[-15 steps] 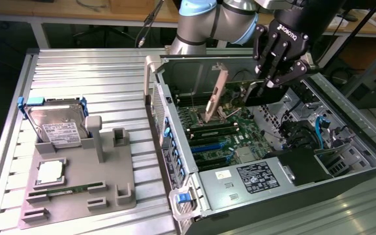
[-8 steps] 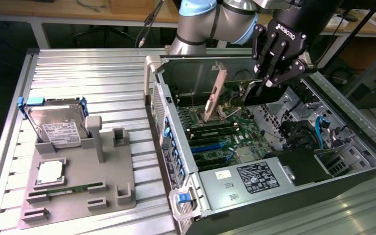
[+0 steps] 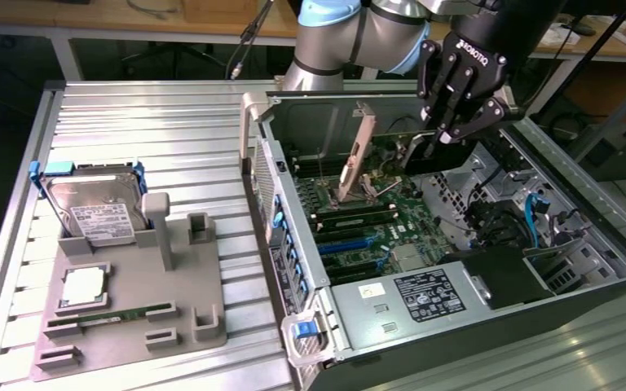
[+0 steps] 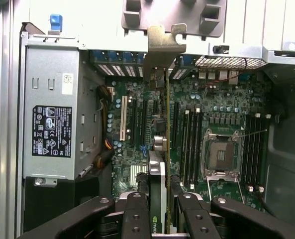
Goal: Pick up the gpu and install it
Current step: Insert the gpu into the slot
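Note:
My gripper (image 3: 455, 134) is shut on the gpu (image 3: 357, 155) and holds it on edge inside the open computer case (image 3: 574, 305). The card's long silver bracket hangs down toward the case's rear wall, and its green board runs back to my fingers. In the wrist view the gpu (image 4: 157, 172) appears edge-on between my fingers (image 4: 136, 214), its bracket at the far end by the rear slot openings. It stands above the motherboard (image 4: 137, 172), over the expansion slots. I cannot tell whether its lower edge touches a slot.
A grey fixture tray (image 3: 128, 269) at the exterior view's left holds a hard drive (image 3: 95, 212), a processor (image 3: 82, 285) and a memory stick (image 3: 107, 314). Inside the case sit the power supply (image 3: 422, 297), the empty processor socket (image 4: 219, 152) and cables (image 3: 536, 216).

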Available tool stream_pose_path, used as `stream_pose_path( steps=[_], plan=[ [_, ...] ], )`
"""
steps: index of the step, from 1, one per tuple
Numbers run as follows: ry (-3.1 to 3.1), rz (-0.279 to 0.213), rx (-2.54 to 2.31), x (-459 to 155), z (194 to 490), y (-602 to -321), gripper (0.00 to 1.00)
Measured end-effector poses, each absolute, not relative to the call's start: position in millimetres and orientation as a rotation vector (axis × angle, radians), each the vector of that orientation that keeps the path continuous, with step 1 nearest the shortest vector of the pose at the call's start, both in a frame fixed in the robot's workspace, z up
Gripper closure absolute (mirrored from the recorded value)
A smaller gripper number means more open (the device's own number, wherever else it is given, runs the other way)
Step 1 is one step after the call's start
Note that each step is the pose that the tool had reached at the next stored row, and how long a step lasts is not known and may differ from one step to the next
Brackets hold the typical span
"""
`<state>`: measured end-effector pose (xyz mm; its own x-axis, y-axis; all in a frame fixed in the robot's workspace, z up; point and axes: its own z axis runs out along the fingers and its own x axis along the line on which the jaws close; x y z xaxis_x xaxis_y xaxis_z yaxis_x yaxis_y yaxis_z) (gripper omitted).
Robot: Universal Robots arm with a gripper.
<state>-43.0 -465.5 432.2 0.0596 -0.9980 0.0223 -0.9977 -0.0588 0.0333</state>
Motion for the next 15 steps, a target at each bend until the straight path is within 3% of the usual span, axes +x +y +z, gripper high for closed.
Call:
stream_pose_path(
  steps=[15],
  plan=[
    [-2.168, -0.01, 2.22, -43.1, 429.1, -458.5, 0.73]
  ],
)
